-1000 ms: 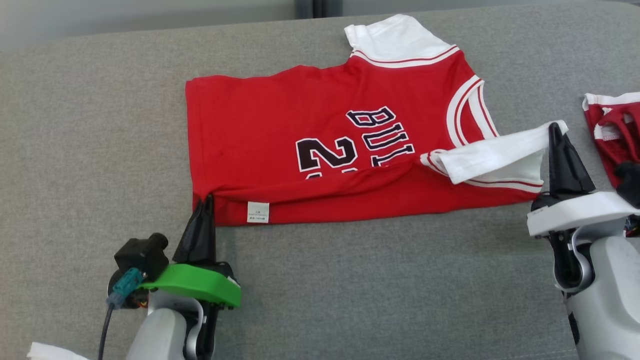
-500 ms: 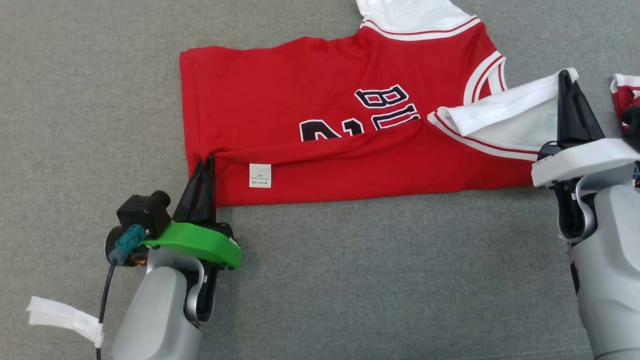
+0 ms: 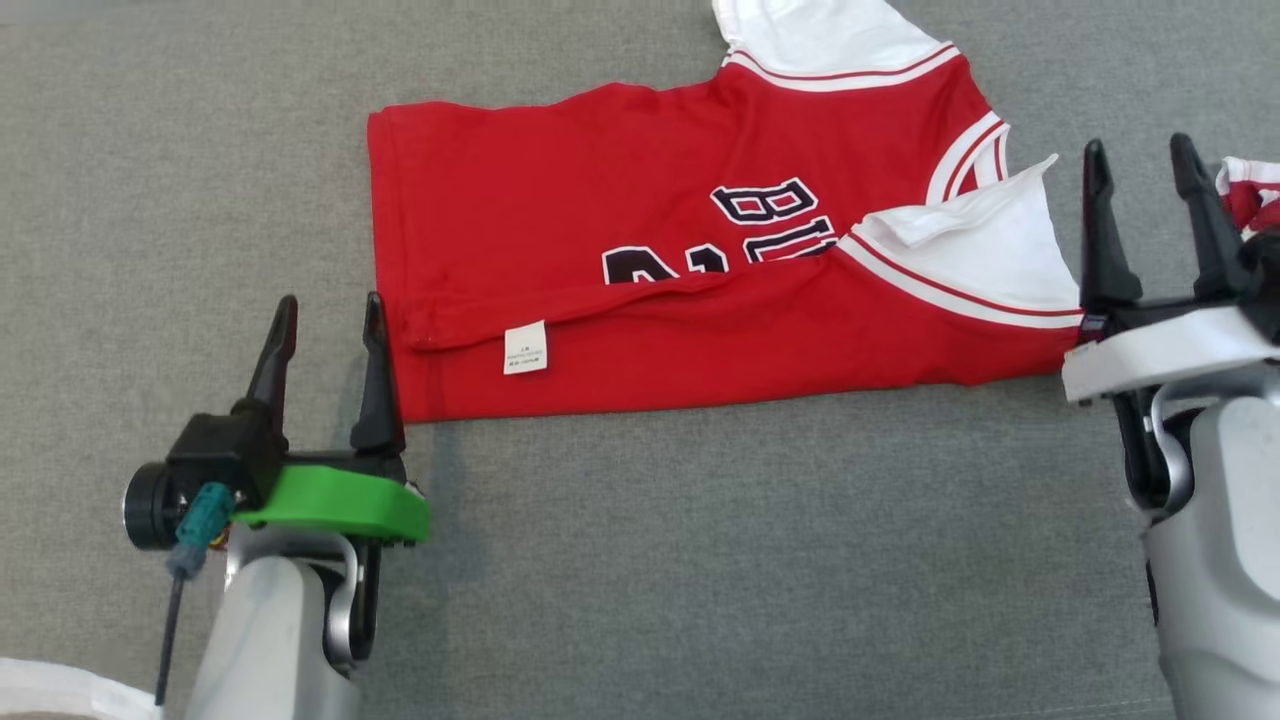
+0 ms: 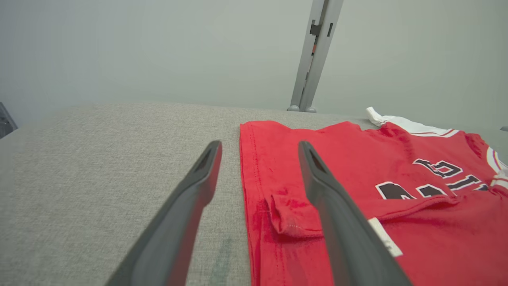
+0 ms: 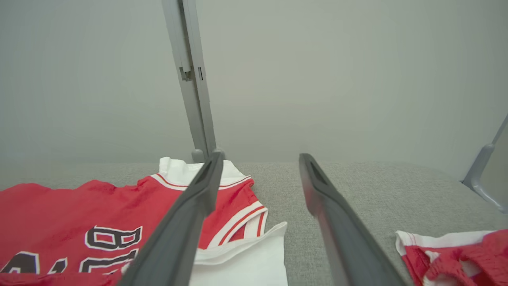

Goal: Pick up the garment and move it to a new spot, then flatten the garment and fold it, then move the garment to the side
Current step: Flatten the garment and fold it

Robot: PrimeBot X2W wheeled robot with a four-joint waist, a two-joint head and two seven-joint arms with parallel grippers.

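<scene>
On the folded red jersey (image 3: 560,200), black letters (image 3: 770,205) begin "BU".

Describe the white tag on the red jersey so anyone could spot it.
A red jersey lies on the grey surface, near side folded over. The tag sits on that fold, toward the left: a small white square, unlike the white sleeves.

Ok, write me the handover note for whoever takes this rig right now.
Left gripper: open, empty, at the hem corner of the jersey.
Right gripper: open, empty, beside the white sleeve.
Done: the jersey lies flat on the grey surface, near edge folded over the front.
To do: finish folding, move it aside.
A second red garment lies far right.
</scene>
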